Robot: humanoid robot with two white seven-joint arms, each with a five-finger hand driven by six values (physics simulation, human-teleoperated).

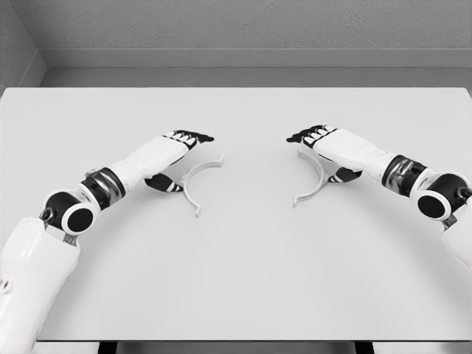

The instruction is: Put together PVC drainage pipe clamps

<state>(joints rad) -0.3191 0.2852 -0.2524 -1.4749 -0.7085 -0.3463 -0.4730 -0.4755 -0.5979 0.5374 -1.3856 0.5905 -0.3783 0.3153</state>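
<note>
Work surface: broad, flat, pale grey table (236, 280) filling most of the head view, backed by a grey textured wall (251, 22) and a grey floor strip behind its far edge.

Left arm: white jointed arm with black elbow ring (81, 214), entering from the lower left and reaching up and to the right over the table.

Right arm: white jointed arm with black elbow ring (435, 203), entering from the right edge and reaching up and to the left — a near mirror of the other arm.

Left hand (181, 147): white palm with black fingertips, fingers extended and relaxed, thumb splayed below; it grasps nothing and rests just beside the left clamp half.

Right hand (324, 144): white palm with black fingertips, fingers extended toward the table centre, thumb splayed below; nothing is grasped, though the palm overlaps the upper end of the right clamp half.

Left clamp half: thin white C-shaped plastic pipe-clamp piece (193, 183), lying flat on the table, open side facing right — toward the other piece.

Right clamp half: thin white C-shaped plastic pipe-clamp piece (313, 188), lying flat, open side facing left.

Relation: the two clamp halves lie well apart, with bare table between them.
</note>
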